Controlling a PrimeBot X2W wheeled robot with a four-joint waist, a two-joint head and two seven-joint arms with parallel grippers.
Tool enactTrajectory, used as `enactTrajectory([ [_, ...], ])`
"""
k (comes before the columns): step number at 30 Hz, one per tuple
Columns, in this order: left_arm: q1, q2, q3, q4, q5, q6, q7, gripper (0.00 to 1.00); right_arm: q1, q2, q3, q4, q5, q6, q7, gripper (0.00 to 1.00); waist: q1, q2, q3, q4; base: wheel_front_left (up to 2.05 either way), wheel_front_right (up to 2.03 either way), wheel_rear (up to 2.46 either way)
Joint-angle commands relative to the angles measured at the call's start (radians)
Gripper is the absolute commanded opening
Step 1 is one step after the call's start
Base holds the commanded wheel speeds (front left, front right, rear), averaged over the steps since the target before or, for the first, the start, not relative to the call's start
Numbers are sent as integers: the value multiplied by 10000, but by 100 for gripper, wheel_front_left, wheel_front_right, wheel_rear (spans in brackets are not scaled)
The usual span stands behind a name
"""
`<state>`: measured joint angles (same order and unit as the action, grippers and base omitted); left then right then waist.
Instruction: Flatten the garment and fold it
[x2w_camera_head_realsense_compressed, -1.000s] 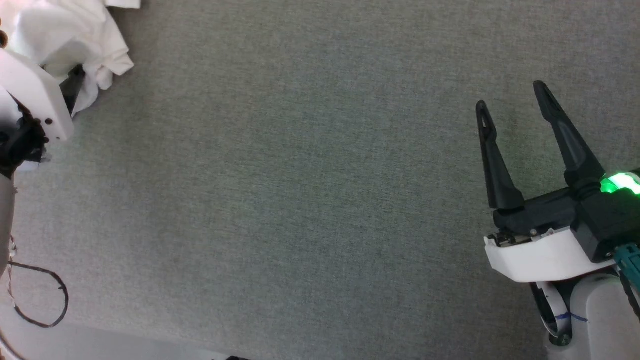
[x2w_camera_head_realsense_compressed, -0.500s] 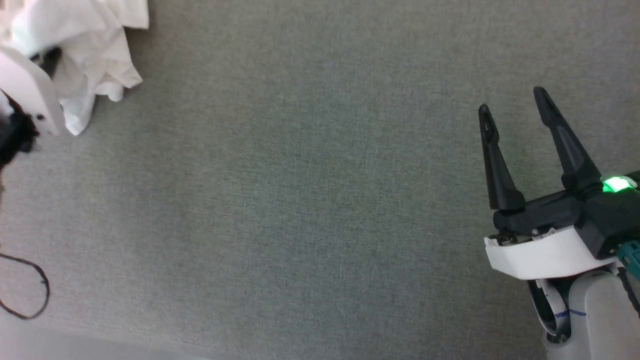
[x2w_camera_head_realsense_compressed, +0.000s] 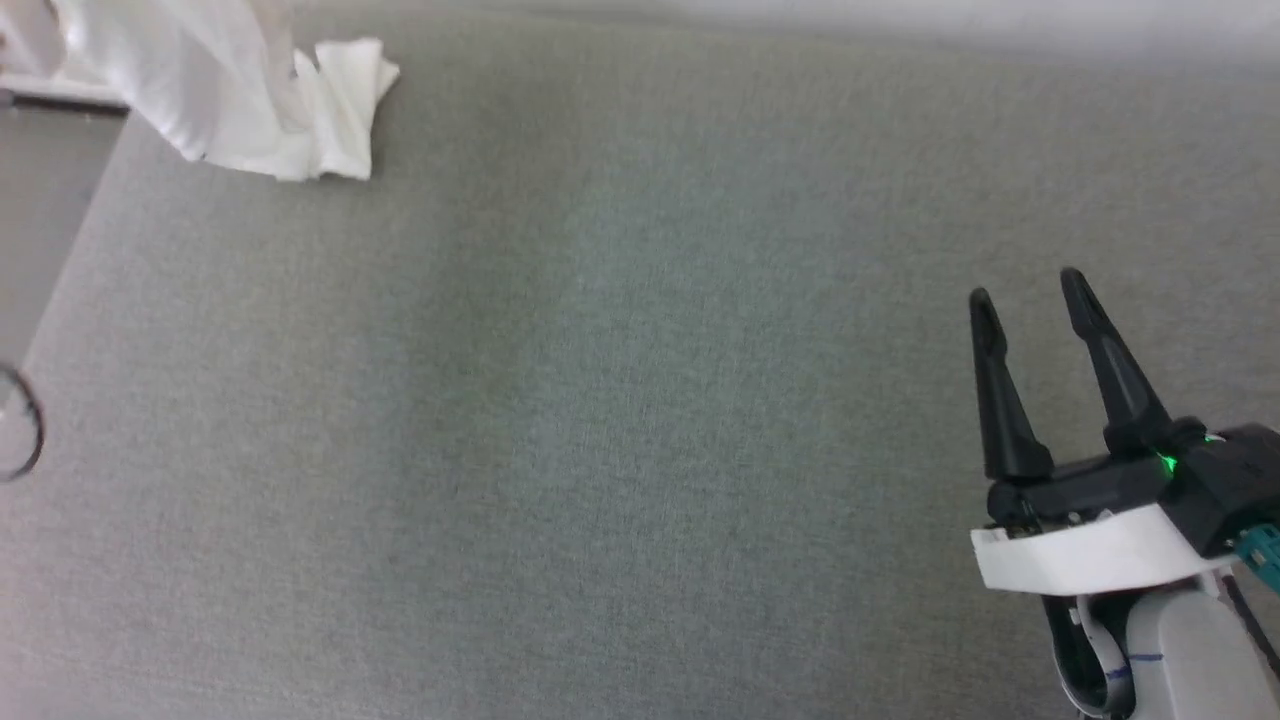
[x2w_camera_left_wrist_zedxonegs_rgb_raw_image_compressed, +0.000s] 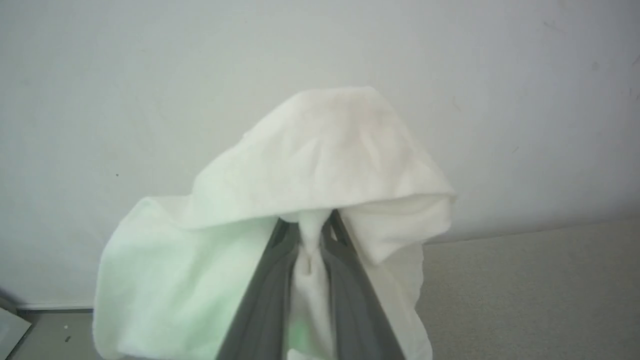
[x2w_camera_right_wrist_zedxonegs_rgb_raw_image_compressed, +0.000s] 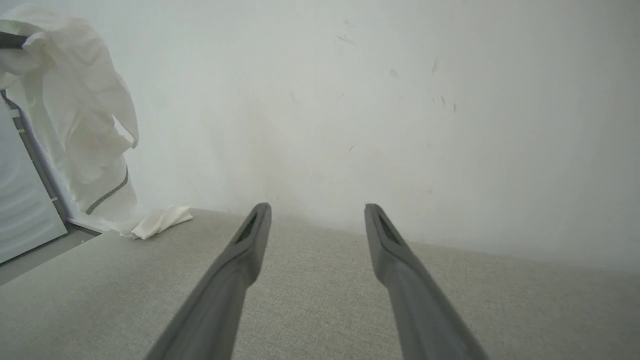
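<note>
The left gripper (x2w_camera_left_wrist_zedxonegs_rgb_raw_image_compressed: 310, 225) has its two fingers (x2w_camera_left_wrist_zedxonegs_rgb_raw_image_compressed: 267, 295) drawn close together on a pinch of the garment (x2w_camera_left_wrist_zedxonegs_rgb_raw_image_compressed: 325, 150), which drapes over their tips and hangs down on both sides. The right gripper (x2w_camera_head_realsense_compressed: 1026, 290) is well apart from the garment, far to its right and nearer the robot, with its jaws spread wide around nothing and pointing up the head view. Behind them are its dark body (x2w_camera_head_realsense_compressed: 1090, 490) with a green light (x2w_camera_head_realsense_compressed: 1165, 462), a white wrist cuff (x2w_camera_head_realsense_compressed: 1080, 555) and the pale forearm (x2w_camera_head_realsense_compressed: 1170, 650).
</note>
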<state>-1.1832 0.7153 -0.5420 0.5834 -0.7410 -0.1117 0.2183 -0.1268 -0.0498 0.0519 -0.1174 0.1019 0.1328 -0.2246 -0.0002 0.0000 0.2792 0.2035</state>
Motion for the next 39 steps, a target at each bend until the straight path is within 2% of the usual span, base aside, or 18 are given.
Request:
enactTrajectory([
  [1, -483, -211, 46, -459, 11, 209, 81, 0, 206, -4, -131, 116, 211, -21, -144, 100, 2, 0, -1202, -320, 0, 0, 0],
  [6, -1312, -671, -169, -1508, 213, 552, 627, 0, 530, -4, -416, 326, 545, -21, -296, 100, 2, 0, -1779, -628, 0, 0, 0],
  [12, -2103, -1649, -362, -2446, 66, 888, 1184, 0, 814, -4, -719, 413, 733, -21, -356, 100, 2, 0, -2125, -974, 0, 0, 0],
  [16, -2533, -2416, -388, -2705, -198, 1086, 1346, 0, 876, -4, -824, 397, 852, -21, -366, 100, 2, 0, -2285, -1259, 0, 0, 0],
  [17, -2533, -2416, -388, -2705, -198, 1086, 1346, 0, 876, -4, -824, 397, 852, -21, -366, 100, 2, 0, -2285, -1259, 0, 0, 0],
  [24, -2778, -3591, -310, -2858, -862, 1343, 1407, 0, 948, -4, -861, 301, 993, -21, -369, 100, 2, 0, -2481, -1839, 0, 0, 0],
  [30, -1506, -4090, -803, -3145, -1181, 1375, 1397, 0, 1163, -4, -1358, 100, 983, -21, -370, 100, 2, 0, -2502, -2087, 0, 0, 0],
  [39, 2622, -4649, -2053, -3934, -1383, 1628, 256, 0, 1198, -4, -1937, -259, 857, -21, -371, 100, 2, 0, -2080, -2134, 0, 0, 0],
])
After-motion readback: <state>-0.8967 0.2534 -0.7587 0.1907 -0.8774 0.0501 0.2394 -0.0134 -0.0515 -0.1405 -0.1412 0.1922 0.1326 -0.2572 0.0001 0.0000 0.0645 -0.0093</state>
